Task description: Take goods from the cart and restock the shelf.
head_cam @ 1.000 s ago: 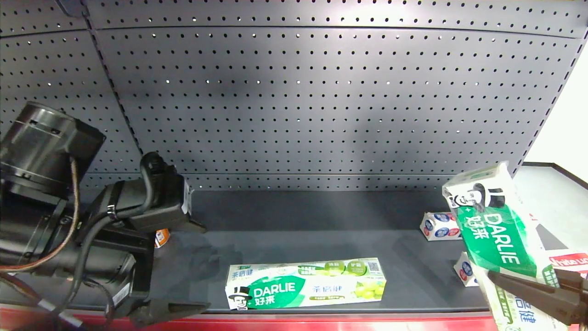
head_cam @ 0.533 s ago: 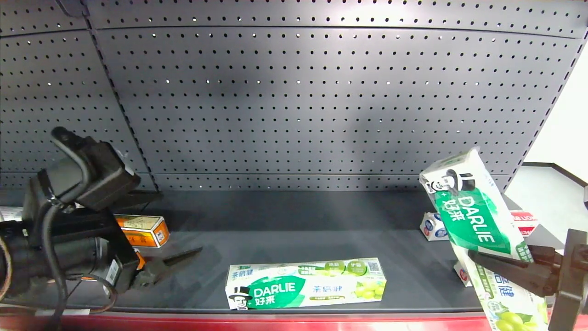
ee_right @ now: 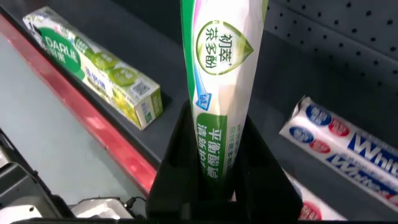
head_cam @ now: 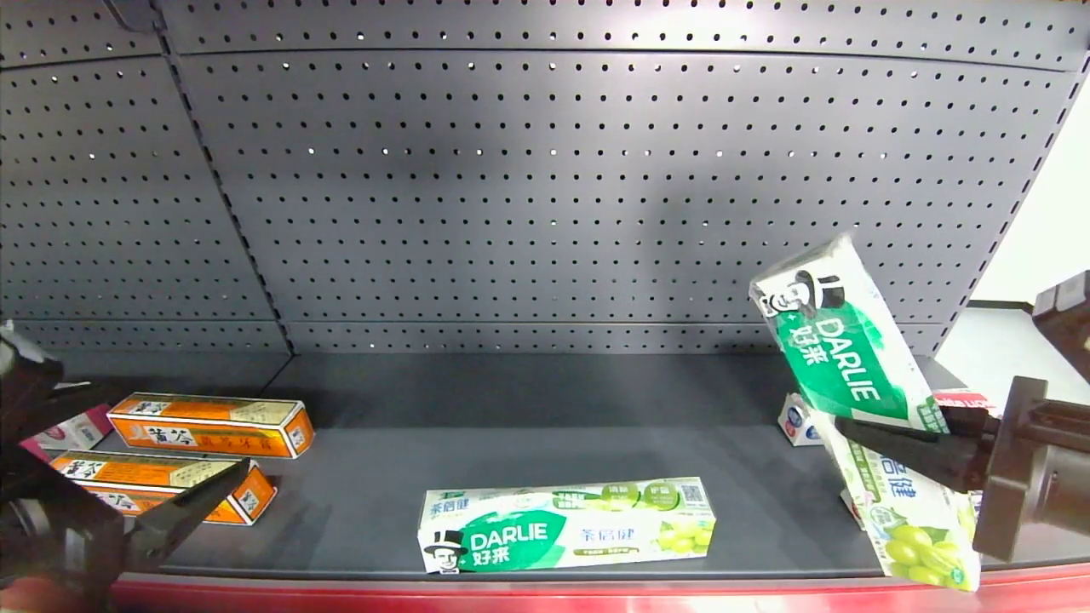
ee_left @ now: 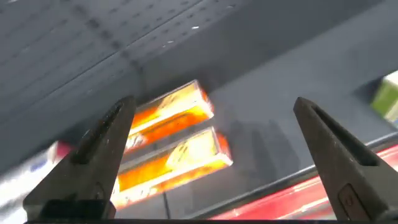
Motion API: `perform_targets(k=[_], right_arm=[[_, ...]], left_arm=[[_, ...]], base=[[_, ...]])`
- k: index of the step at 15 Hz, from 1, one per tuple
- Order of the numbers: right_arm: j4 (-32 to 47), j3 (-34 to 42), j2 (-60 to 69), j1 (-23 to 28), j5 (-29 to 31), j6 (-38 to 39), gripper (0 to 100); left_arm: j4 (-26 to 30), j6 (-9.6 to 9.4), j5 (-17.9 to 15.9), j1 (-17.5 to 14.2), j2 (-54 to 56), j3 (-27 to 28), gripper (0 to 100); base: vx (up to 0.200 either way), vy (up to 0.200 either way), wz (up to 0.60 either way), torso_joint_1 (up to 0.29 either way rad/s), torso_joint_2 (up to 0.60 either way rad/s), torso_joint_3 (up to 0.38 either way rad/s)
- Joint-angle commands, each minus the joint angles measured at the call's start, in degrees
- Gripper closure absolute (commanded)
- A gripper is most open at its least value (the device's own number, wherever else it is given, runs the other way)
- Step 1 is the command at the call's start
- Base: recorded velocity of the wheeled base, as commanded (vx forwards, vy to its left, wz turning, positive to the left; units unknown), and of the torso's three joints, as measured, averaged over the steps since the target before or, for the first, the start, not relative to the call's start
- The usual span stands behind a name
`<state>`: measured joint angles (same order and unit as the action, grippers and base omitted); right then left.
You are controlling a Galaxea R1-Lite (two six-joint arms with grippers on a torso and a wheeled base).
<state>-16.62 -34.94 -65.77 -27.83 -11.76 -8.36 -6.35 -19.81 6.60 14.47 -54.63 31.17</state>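
Restocking in hand. We find the right gripper (head_cam: 894,438) clamped across the lower half of a green toothpaste box (head_cam: 839,358), carried at four o'clock in the head view, over the front edge of the shelf (head_cam: 545,400). The box leans with its top towards eleven o'clock. We judge the tilt suits laying it down beside the matching green box (head_cam: 566,524), which lies flat at six o'clock. The left gripper (ee_left: 212,102) stands wide and empty at eight o'clock, near two orange boxes (head_cam: 213,423), apart from the work. White boxes (head_cam: 800,419) lie just behind the held item.
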Motion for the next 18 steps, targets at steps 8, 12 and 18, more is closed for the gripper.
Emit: perform_targets(k=[8, 12, 18], right_arm=[[-1.31, -3.73, -5.34, -0.12, -0.1, -0.16, 100], [-1.23, -4.0, -5.51, -0.38, -0.1, -0.16, 100], [-1.23, -9.71, -12.28, -2.84, -0.01, -1.83, 100]], left_arm=[[-2.7, 8.03, 18.72, -4.36, 25.09, -20.1, 0], [-2.17, 9.88, 18.63, -6.03, 35.82, -27.04, 0], [0.02, 12.43, 18.63, -6.03, 42.23, -31.17, 0]], base=[[0.0, 0.0, 0.0, 0.0, 0.0, 0.0], [0.0, 0.0, 0.0, 0.0, 0.0, 0.0], [0.0, 0.0, 0.0, 0.0, 0.0, 0.0]])
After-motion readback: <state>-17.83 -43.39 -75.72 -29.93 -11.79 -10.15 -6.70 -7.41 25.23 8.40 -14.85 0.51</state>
